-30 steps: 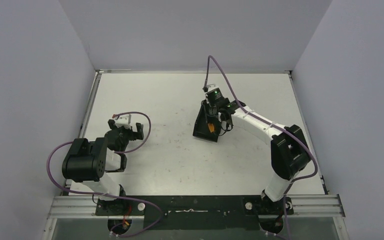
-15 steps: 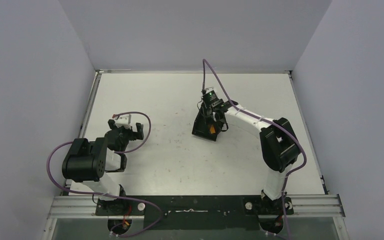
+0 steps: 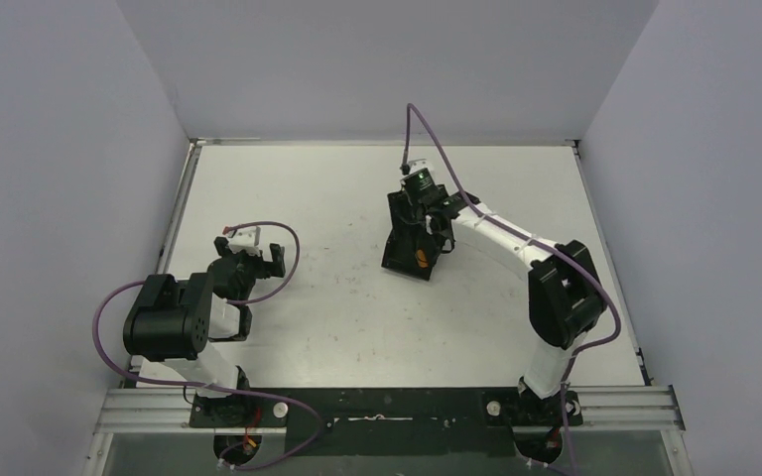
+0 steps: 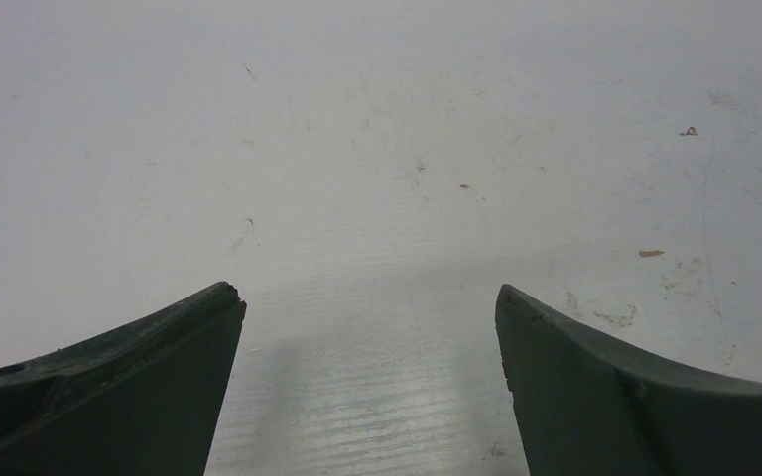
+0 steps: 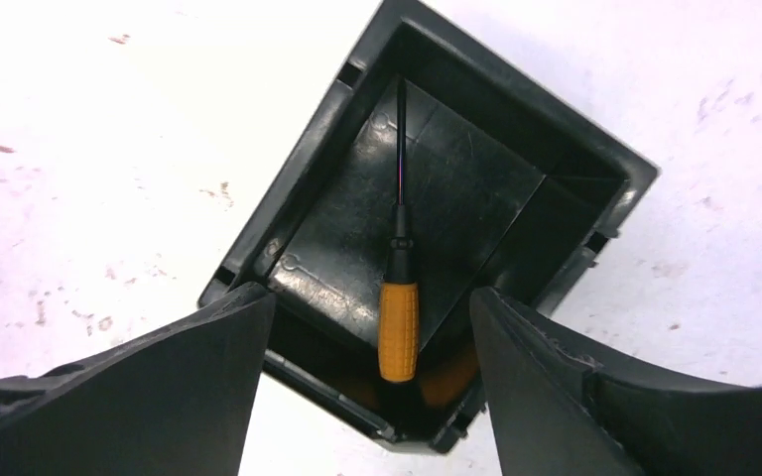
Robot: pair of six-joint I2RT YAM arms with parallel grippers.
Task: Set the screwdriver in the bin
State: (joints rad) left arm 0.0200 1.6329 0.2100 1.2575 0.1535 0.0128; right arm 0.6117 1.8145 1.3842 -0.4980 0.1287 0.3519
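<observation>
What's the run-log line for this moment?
orange-handled metal-shaft screwdriver: lying inside black rectangular plastic bin | right fingers: open, above bin | left fingers: open, over white table | task: placed

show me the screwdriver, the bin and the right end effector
screwdriver [image 5: 398, 332]: right wrist view, on the orange handle
bin [image 5: 298, 188]: right wrist view, on the left wall
right end effector [image 5: 369, 294]: right wrist view, midway between its open fingertips

The screwdriver [image 5: 399, 297] lies inside the bin [image 5: 308, 178], between the hand's [image 5: 367, 367] spread fingers.
</observation>
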